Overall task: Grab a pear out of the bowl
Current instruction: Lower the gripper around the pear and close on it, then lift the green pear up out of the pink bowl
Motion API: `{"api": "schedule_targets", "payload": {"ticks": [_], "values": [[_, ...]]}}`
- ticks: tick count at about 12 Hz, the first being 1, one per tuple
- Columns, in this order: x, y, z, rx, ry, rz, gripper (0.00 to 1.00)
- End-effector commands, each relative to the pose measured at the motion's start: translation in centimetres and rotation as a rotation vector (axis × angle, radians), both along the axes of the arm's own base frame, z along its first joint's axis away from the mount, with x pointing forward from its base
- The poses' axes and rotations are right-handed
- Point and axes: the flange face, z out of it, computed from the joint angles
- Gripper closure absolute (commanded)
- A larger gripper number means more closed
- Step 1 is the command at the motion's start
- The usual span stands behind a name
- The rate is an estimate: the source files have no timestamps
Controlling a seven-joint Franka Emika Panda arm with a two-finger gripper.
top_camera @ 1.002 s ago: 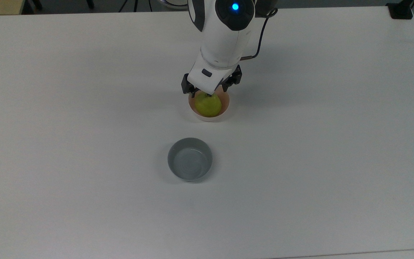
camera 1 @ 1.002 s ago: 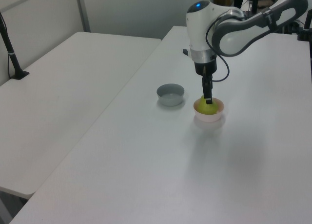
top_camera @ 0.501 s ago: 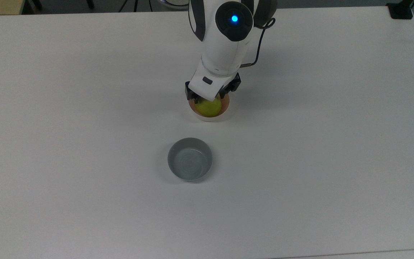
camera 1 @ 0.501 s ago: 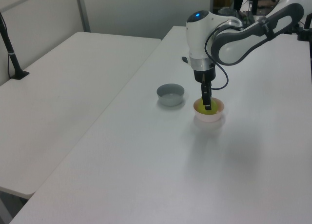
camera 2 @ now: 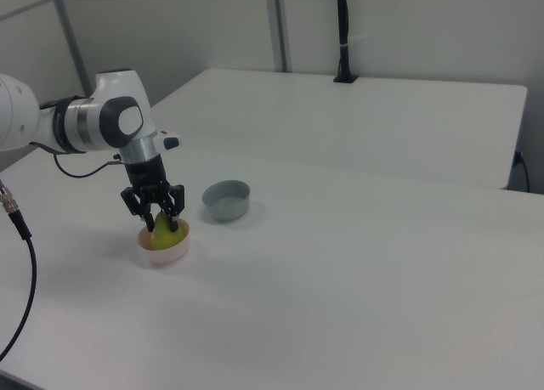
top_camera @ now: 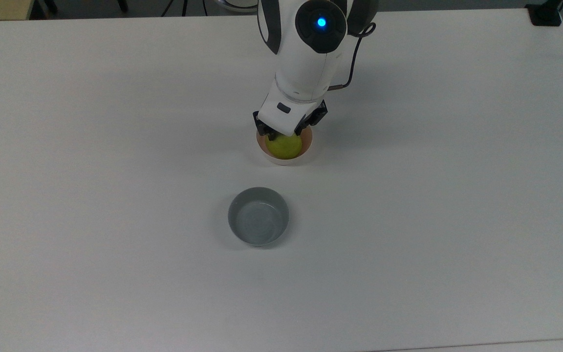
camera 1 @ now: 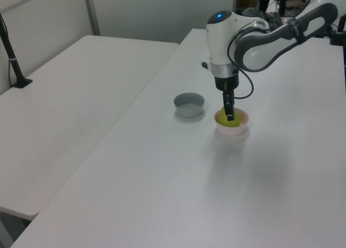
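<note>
Between the two black fingers of the gripper (camera 2: 161, 224) sits the pear (camera 2: 165, 230), yellow-green, and it lies inside the bowl (camera 2: 163, 251), the small pale pink one with a whitish outer wall. In the right view one finger stands on each side of the upper part of the fruit and both seem to press against its skin, so the gripper pinches the pear; the lower part of the fruit is below the bowl's rim. I cannot tell if the pear rests on the bottom of the bowl or is a little raised.

From the top view the gripper (top_camera: 285, 133) comes down from the white arm (top_camera: 306, 58) and covers the far part of the pear (top_camera: 285, 147), while the near part of the fruit shows under the fingertips, inside the bowl (top_camera: 309, 146). In the left view one dark finger (camera 1: 229, 108) goes down in front of the pear (camera 1: 225, 120) into the bowl (camera 1: 232, 129).

Beyond the fingers, toward the lower edge of the top view, stands a grey bowl (top_camera: 258, 216), well apart from the pink one. It is upright. Both bowls stand on the white table (top_camera: 115, 146). A black cable (top_camera: 355, 54) hangs beside the arm, above the fingers.
</note>
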Motion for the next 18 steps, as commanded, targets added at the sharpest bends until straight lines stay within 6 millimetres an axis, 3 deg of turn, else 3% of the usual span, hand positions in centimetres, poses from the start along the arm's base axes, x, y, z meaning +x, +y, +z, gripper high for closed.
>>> {"api": "schedule_targets", "payload": {"ticks": [1,5,8,14,16,18], "values": [[-0.5,0.2,-0.1,-0.018,-0.004,0.005,0.63],[-1.1,0.1,1.8,-0.026,0.018,0.008,0.67],[-0.8,0.1,4.9,-0.023,0.012,-0.003,0.71],[-1.3,-0.7,15.1,0.010,-0.028,-0.039,0.71],[-0.7,-3.2,15.1,0.006,-0.027,-0.043,0.71],[0.3,-8.6,14.7,0.005,-0.025,-0.066,0.71]]}}
